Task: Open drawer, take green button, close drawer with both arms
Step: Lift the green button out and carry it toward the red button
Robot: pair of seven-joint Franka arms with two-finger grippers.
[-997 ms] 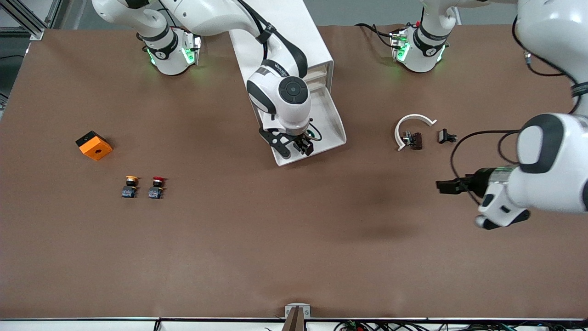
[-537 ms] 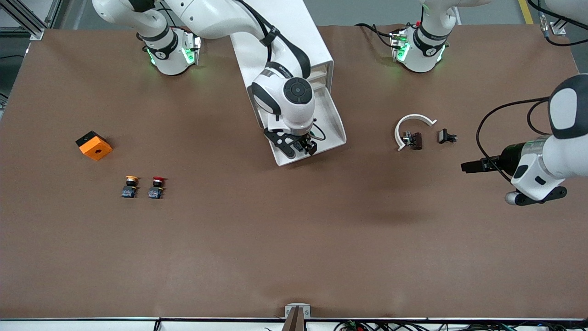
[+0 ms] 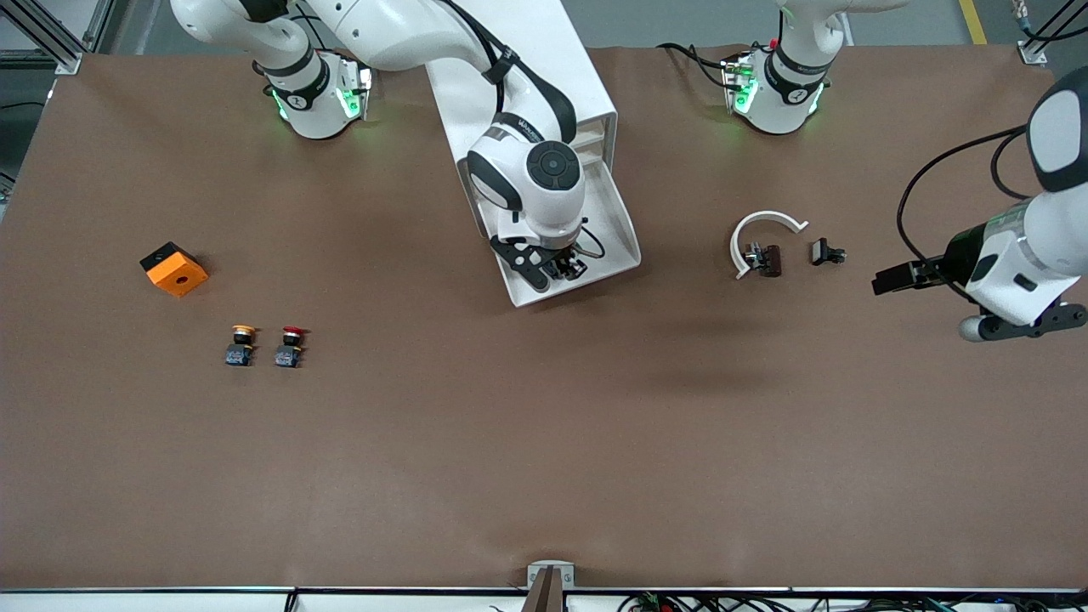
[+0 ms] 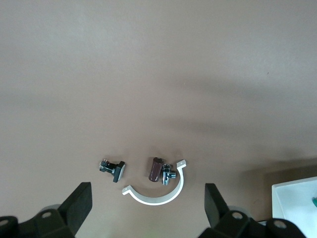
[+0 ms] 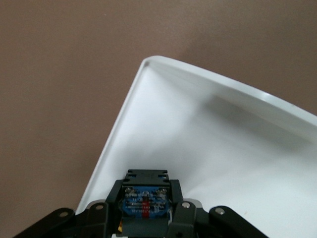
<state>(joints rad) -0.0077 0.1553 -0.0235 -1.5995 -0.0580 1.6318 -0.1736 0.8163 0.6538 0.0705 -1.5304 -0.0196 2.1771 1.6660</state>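
Right gripper [image 3: 564,269] sits low in the open drawer [image 3: 616,229], fingers pinching the button [image 5: 144,205] — lifting out and closing remain. Left gripper [image 3: 892,280], fingers spread, is moving up and away over bare table near the left arm's end.

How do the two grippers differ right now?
The right gripper is down in the open drawer, shut on the button. The left gripper is open, holds nothing and is moving up and away over bare table at the left arm's end, near the white clip. Both are black two-finger grippers.
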